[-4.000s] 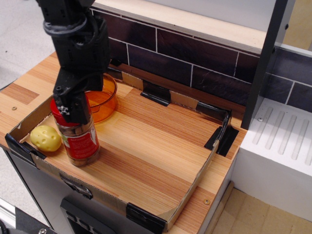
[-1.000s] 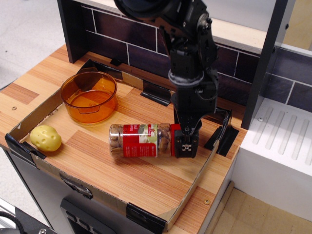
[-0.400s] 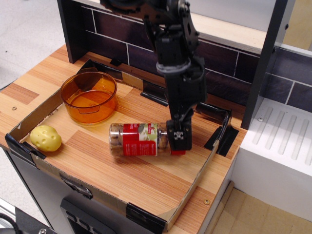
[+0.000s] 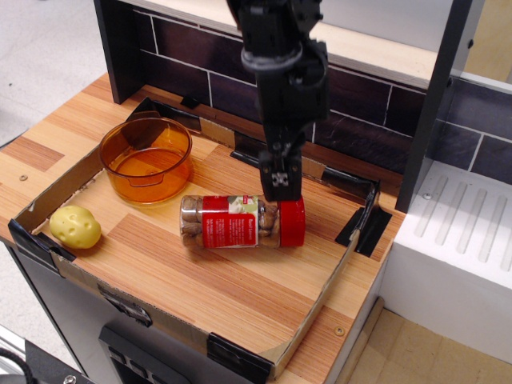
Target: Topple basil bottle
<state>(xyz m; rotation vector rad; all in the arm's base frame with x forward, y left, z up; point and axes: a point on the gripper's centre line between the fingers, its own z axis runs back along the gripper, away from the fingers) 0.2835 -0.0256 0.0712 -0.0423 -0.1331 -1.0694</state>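
The basil bottle (image 4: 237, 222) lies on its side on the wooden tray floor (image 4: 240, 272). It is a clear jar with a red label, brownish contents and a red cap (image 4: 292, 222) that points right. My gripper (image 4: 280, 182) hangs just above and behind the cap, clear of it, with nothing in it. Its fingers (image 4: 279, 172) point down and I see them edge-on, one behind the other.
A translucent orange bowl (image 4: 146, 158) stands at the tray's back left. A small yellow potato-like lump (image 4: 75, 226) lies at the front left corner. A low cardboard rim (image 4: 328, 284) with black clips surrounds the tray. A dark tiled wall (image 4: 360, 120) is behind and a white rack (image 4: 468, 240) is to the right.
The bottle, upright at the front left four seconds ago, now lies on its side mid-tray. My gripper has let go of the cap and moved back.
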